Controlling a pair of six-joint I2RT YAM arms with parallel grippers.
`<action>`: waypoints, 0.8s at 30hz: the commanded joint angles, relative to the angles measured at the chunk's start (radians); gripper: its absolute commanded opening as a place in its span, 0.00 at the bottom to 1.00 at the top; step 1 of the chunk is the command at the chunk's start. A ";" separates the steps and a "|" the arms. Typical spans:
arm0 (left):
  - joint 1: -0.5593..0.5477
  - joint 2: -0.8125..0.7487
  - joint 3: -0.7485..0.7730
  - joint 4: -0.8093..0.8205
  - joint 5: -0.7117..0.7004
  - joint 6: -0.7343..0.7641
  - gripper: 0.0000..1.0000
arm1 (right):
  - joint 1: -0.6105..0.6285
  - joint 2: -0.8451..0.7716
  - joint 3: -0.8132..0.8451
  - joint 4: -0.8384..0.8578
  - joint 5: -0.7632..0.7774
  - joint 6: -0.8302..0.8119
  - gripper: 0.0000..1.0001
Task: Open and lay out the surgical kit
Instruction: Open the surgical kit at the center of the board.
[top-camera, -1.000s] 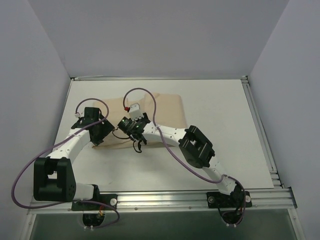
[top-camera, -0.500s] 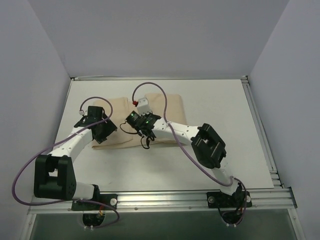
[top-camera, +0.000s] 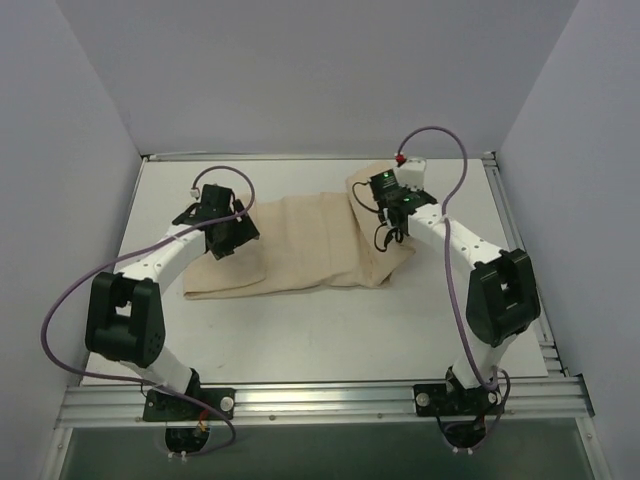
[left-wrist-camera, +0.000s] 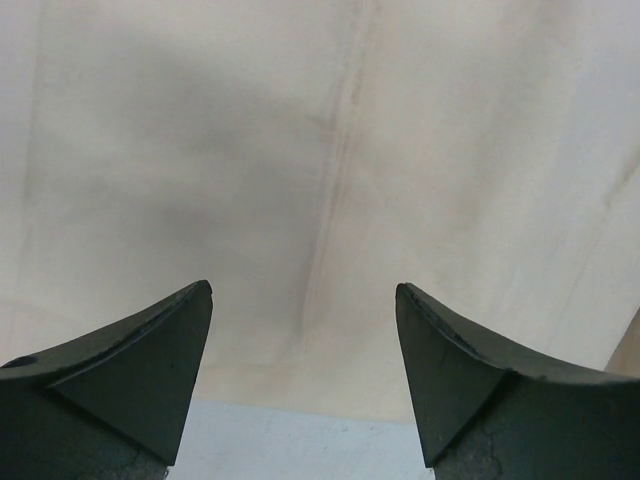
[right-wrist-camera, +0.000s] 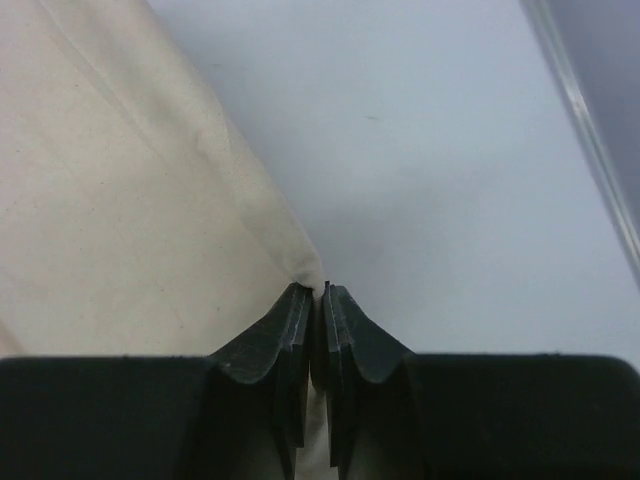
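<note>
- Your top camera sits high behind the arm bases and looks down on the whole flat white table (top-camera: 300, 330). The large beige cloth wrap (top-camera: 300, 245) lies toward 12 o'clock.
- Your left wrist camera looks out past the left gripper (left-wrist-camera: 303, 287), very near the wrap's 9 o'clock end.
- Your right wrist camera looks out past the right gripper (right-wrist-camera: 320, 288), near the wrap's 3 o'clock edge and bare table.
- All three views share the wrap.

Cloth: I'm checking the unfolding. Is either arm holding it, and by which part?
The right jaws are shut on the cloth by its right edge; the left jaws, open, hold nothing.
</note>
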 joint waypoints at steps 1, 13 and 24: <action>-0.022 0.076 0.096 -0.011 0.013 0.041 0.84 | -0.130 -0.059 -0.079 -0.079 0.131 -0.010 0.10; -0.060 0.208 0.254 -0.093 -0.042 0.066 0.90 | -0.184 -0.102 -0.184 0.246 -0.438 -0.180 0.86; -0.091 0.192 0.368 -0.340 -0.019 0.141 0.83 | -0.175 0.156 0.030 0.105 -0.417 -0.223 0.59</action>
